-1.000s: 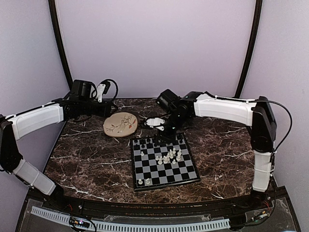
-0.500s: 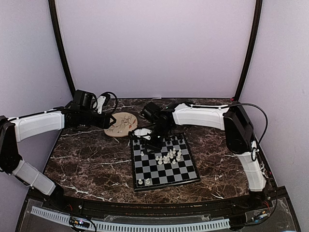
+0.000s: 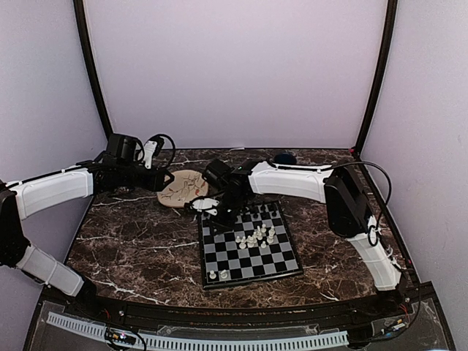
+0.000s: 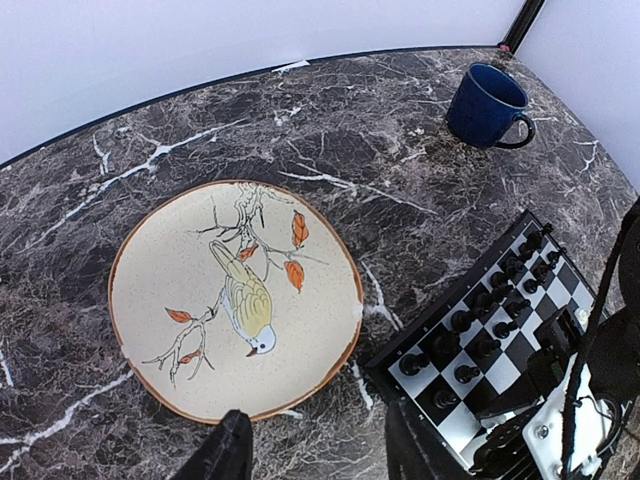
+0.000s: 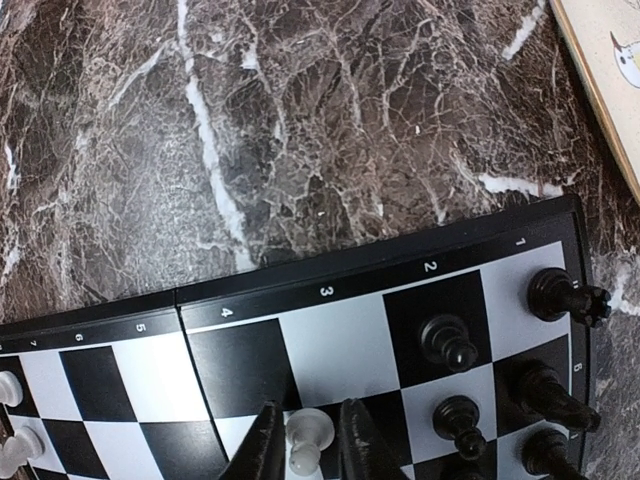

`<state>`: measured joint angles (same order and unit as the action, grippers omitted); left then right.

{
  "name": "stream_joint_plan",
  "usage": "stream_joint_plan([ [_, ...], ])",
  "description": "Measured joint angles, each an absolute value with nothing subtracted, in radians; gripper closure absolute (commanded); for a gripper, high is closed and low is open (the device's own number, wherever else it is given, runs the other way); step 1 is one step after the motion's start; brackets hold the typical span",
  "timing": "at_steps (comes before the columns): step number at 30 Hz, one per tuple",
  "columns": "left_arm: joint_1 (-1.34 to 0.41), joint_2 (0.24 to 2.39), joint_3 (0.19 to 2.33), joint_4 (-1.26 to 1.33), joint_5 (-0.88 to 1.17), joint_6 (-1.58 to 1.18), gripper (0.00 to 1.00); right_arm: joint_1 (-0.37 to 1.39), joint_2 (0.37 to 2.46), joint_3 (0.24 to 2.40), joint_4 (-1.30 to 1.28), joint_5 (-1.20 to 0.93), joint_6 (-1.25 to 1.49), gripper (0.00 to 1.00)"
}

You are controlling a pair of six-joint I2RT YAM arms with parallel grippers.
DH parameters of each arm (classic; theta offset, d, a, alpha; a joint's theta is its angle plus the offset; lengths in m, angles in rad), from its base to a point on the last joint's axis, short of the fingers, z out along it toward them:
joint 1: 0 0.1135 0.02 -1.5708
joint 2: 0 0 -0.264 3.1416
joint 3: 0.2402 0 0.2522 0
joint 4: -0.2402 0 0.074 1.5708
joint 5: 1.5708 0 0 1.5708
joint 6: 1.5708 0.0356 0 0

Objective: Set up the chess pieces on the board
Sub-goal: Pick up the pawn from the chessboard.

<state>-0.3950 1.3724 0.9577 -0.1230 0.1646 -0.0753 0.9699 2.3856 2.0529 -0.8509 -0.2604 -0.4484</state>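
The board (image 3: 281, 260) lies in the middle of the table. Black pieces (image 3: 252, 213) stand along its far rows. Cream-white pieces (image 3: 256, 236) cluster mid-board, and two more (image 3: 218, 275) stand at its near left corner. My right gripper (image 3: 212, 210) hovers over the board's far left corner. In the right wrist view it (image 5: 308, 442) is closing on a white pawn (image 5: 305, 438) on the board (image 5: 330, 345), next to black pawns (image 5: 447, 341). My left gripper (image 4: 320, 455) is open and empty, held up near the plate.
A round beige plate with a bird picture (image 3: 183, 189) (image 4: 170, 290) lies left of the board's far corner. A dark blue cup (image 4: 487, 103) (image 3: 285, 157) stands at the back. The right arm stretches across the back of the board.
My right arm has swung left along the board's far edge to its far left corner. The left gripper has barely moved.
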Motion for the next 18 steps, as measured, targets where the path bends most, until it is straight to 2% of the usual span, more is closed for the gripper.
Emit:
stream_joint_plan([
  [4,-0.395,1.372,0.958,-0.121,0.165,-0.076,0.53,0.979,2.388,2.055,-0.863,-0.251,-0.446,0.87],
  [10,-0.390,1.372,0.958,-0.120,0.166,-0.076,0.52,0.987,2.387,2.055,-0.860,-0.239,-0.447,0.99],
  [18,-0.388,1.372,0.958,-0.120,0.165,-0.076,0.52,0.995,2.374,2.039,-0.861,-0.239,-0.448,1.00],
])
